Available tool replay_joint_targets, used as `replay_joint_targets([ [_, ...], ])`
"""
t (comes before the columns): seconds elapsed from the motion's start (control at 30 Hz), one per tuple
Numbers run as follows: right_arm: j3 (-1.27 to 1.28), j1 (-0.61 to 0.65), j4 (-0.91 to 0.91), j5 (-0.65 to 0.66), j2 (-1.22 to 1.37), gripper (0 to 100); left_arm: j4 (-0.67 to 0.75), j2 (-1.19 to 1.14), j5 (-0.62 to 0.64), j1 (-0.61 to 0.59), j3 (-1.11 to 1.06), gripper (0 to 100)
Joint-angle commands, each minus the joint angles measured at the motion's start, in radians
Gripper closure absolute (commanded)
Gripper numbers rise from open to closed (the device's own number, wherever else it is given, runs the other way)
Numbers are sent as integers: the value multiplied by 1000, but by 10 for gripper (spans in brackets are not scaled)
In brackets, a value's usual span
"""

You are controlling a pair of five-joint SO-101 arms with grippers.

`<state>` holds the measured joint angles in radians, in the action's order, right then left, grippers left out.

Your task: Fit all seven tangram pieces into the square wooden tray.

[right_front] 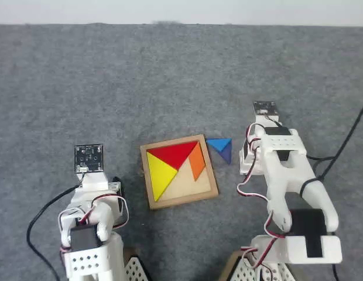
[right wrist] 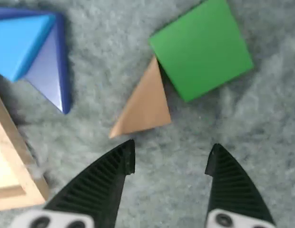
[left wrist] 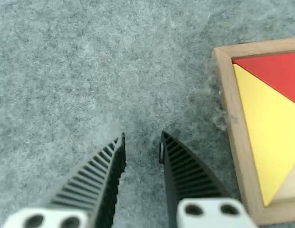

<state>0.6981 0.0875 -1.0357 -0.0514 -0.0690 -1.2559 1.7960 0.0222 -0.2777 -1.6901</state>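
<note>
Grey felt (right_front: 111,88) covers the table; a pale wall (right_front: 181,12) runs along the far edge. The wooden tray (right_front: 184,201) sits mid-table, skewed slightly, its far rim rising toward the right. In it we note a red triangle (right_front: 173,153), a yellow triangle (right_front: 160,174) and an orange parallelogram (right_front: 197,161) with its long axis running far to near.

Just right of the tray lie a light blue triangle (right_front: 217,144) and a dark blue triangle (right_front: 226,153), touching. The tan triangle (right wrist: 142,107) points its tip at the green square (right wrist: 202,47).

The left arm (right_front: 88,193) is folded back, and the left gripper (left wrist: 142,137) is parted and empty over the felt beside the tray. The right arm (right_front: 281,170) is extended, and the right gripper (right wrist: 173,146) is wide apart and empty near the tan triangle.
</note>
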Motion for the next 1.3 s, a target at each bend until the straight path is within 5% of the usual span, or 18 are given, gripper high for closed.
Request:
replay_joint_targets([
  [0.0,-61,-16,47,-15,-10,764,-2,14,-5,-6,5,889],
  [0.53,-143,-13,97,-241,35,764,-2,14,-5,-6,5,889],
  [1.27,-255,151,77,-169,219,819,-2,14,-5,-6,5,889],
])
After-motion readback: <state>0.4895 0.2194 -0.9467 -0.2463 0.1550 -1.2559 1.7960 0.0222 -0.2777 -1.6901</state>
